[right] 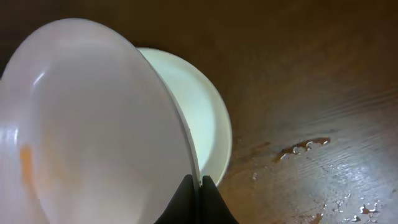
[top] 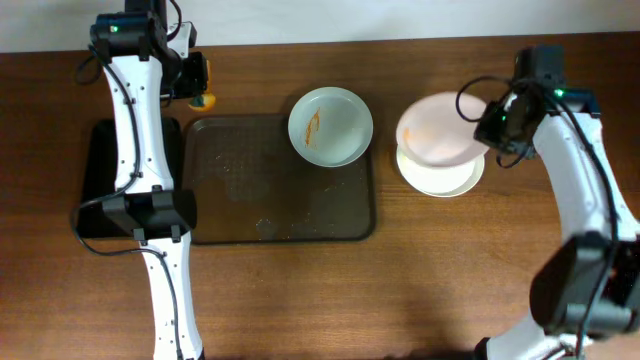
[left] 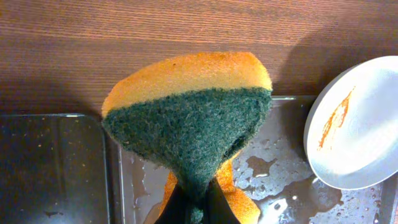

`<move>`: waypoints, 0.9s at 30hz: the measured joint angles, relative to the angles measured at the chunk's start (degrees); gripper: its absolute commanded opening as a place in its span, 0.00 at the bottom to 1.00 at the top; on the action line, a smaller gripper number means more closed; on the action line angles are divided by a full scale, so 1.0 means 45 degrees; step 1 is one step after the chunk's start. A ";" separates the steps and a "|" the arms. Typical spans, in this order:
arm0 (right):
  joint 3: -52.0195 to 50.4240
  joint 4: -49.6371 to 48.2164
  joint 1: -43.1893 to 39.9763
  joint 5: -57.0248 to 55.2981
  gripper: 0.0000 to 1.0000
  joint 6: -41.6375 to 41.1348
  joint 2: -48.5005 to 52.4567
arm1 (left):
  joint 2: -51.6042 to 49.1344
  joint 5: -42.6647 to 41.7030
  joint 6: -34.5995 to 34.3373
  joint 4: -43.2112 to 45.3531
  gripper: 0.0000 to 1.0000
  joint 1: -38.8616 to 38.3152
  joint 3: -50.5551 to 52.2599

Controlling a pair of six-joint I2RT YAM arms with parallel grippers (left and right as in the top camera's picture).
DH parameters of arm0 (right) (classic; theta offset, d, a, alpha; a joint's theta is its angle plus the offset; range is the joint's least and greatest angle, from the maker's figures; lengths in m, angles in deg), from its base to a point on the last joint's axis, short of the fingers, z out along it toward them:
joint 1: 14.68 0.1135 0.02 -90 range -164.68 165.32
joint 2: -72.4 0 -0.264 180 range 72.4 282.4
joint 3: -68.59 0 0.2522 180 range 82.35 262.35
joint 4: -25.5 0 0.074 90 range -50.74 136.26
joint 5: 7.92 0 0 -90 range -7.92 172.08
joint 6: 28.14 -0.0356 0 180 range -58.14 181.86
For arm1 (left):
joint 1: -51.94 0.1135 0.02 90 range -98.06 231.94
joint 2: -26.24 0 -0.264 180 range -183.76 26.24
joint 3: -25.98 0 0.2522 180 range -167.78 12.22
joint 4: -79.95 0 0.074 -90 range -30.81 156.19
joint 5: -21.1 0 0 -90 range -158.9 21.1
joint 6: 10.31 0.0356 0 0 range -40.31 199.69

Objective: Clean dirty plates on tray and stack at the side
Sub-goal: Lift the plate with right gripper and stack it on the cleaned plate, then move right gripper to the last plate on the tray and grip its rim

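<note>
Overhead view: take the dark tray [top: 230, 200] in the middle of the wooden table as your landmark. A pale blue plate [top: 331, 127] with an orange smear sits at the tray's far right corner, with its rim overhanging the edge. It looks like the dirty one not yet wiped. Your left gripper [top: 203, 92] hovers just beyond the tray's far left corner, closed on a yellow-and-green sponge [top: 206, 100]. I judge it is parked there to hold the wiping tool ready without blocking the tray. Off the tray to its right, your right gripper [top: 484, 124] pinches the rim of a pink plate [top: 435, 128]. That plate is above a cream plate [top: 440, 180] lying flat on the table, which is the stacking spot.

Left wrist view: the fingers [left: 186, 210] clamp the sponge low down, so its green scouring face fans out toward the camera. Behind it is the tray's wet floor, with the smeared plate at the tray's right. A black mat [left: 50, 162] lies just left of the tray.

Right wrist view: the fingertips [right: 186, 199] are nearly together, with only the pink plate's thin rim between them. The plate is tilted over the cream one, probably for lowering onto it. You cannot tell whether the two plates touch. A faint orange tint low on the pink plate may be residue. Water drops [right: 305, 147] lie on the wood off the tray.
</note>
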 measured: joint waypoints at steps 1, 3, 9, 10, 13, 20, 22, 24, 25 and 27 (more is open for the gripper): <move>-0.0117 -0.0087 -0.0068 -0.0058 0.05 -0.0005 0.0461 | 0.0000 -0.0005 0.0000 0.0000 0.01 -0.0024 0.0000; -0.0233 -0.0403 -0.0126 -0.0189 0.32 -0.0024 0.1243 | 0.0000 -0.0005 0.0005 -0.0005 0.01 -0.0087 0.0000; -0.0223 -0.0452 -0.0121 0.0257 0.71 -0.0015 0.1511 | 0.0000 0.0000 0.0000 0.0000 0.01 -0.0097 0.0000; -0.0117 -0.0418 -0.0097 0.0787 0.70 -0.0010 0.1511 | 0.0000 0.0000 0.0000 0.0000 0.01 -0.0097 0.0000; 0.0403 -0.1209 0.0534 0.2404 0.60 -0.0087 0.1511 | 0.0000 0.0000 0.0000 0.0000 0.01 -0.0097 0.0000; 0.0588 -0.3395 0.4532 0.2030 0.58 -0.2390 0.1622 | 0.0000 -0.0005 0.0000 0.0000 0.01 -0.0097 0.0000; 0.0588 -0.3706 0.5406 0.1530 0.55 -0.3045 0.2064 | 0.0000 -0.0005 0.0000 -0.0005 0.01 -0.0097 0.0000; 0.0612 -0.3963 0.5756 0.1263 0.51 -0.3565 0.2720 | 0.0000 -0.0005 0.0000 0.0000 0.01 -0.0097 0.0000; 0.0612 -0.3949 0.5911 0.1180 0.47 -0.3730 0.3118 | 0.0000 0.0000 0.0000 0.0000 0.01 -0.0097 0.0000; 0.0612 -0.3949 0.6266 0.1112 0.39 -0.3949 0.3682 | 0.0000 -0.0005 0.0000 0.0000 0.01 -0.0097 0.0000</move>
